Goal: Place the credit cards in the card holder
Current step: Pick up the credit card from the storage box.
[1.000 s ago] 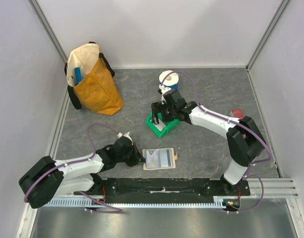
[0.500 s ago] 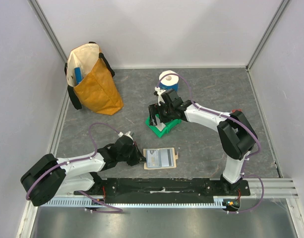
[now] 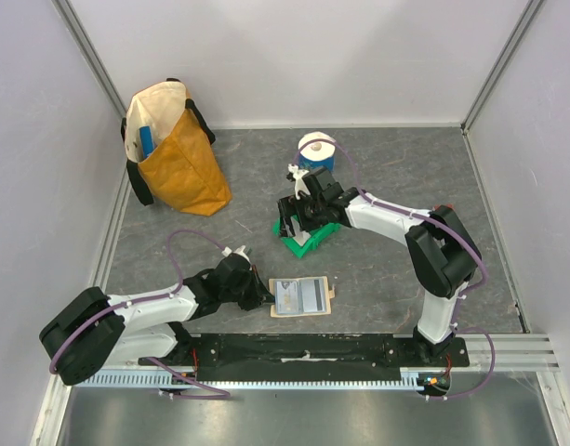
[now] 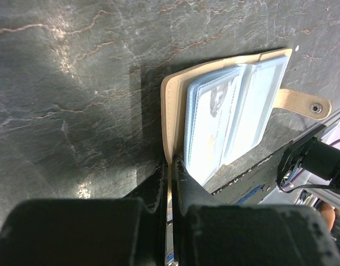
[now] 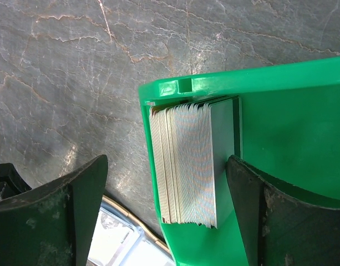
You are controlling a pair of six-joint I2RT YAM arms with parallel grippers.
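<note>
- My left gripper (image 4: 171, 169) is pressed together on the near edge of the card holder (image 4: 225, 116). It seems to pinch the tan cover, so the wallet lies open and steady on the table (image 4: 75, 83), clear pockets up.
- My right gripper (image 5: 167, 172) is spread wide, a finger either side of the credit cards (image 5: 189, 160), straddling the stack for a pick.
- The cards stand on edge, packed against one wall of the green bin (image 5: 280, 105), well apart from the holder.

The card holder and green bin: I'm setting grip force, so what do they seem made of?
Tan card holder: looks like soft matte leather or imitation, with a snap tab; inner pockets look like clear glossy plastic film. The green bin: seemingly rigid moulded plastic, smooth, slightly shiny.
</note>
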